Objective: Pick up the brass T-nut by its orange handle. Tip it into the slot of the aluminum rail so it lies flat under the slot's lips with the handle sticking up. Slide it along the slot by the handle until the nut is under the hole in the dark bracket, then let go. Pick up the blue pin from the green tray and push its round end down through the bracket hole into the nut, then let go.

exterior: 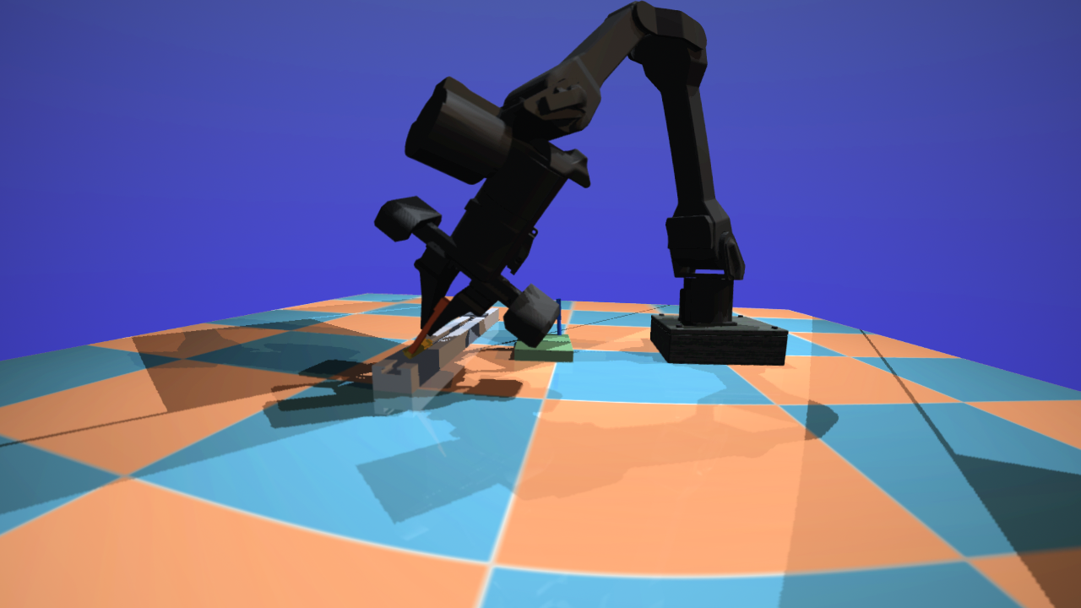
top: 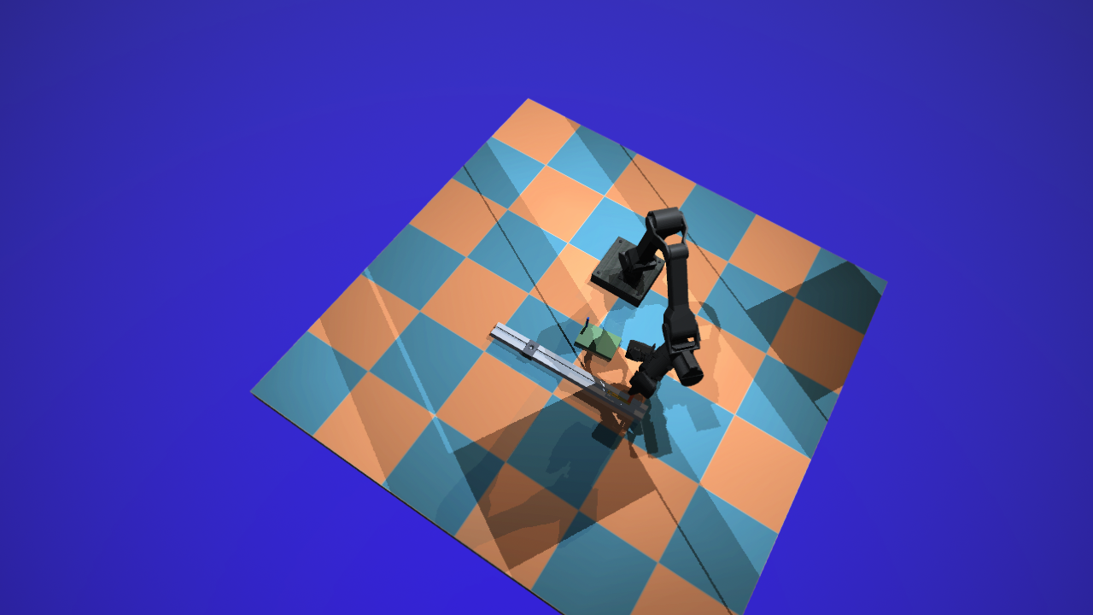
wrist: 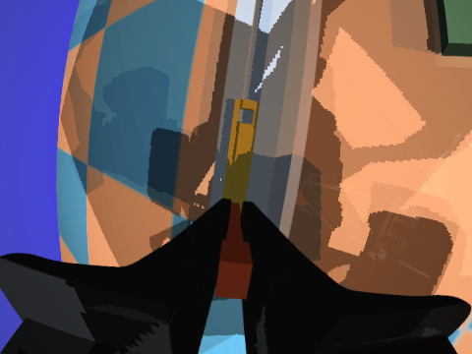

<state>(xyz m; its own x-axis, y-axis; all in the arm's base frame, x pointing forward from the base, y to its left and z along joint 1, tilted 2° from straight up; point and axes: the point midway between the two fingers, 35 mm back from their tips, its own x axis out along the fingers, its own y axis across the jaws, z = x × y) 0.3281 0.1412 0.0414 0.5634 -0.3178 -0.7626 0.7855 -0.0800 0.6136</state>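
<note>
Wrist view: gripper, one, its fingers pinching the orange handle, which leaned in the exterior view. Brass T-nut, one, pointed to 12 o'clock from the fingertips, along the slot of the aluminum rail; seating under the lips could not be told. From the gripper in the top view: dark bracket on the rail, well apart, near 10 o'clock; green tray, at 11 o'clock, with blue pin upright.
</note>
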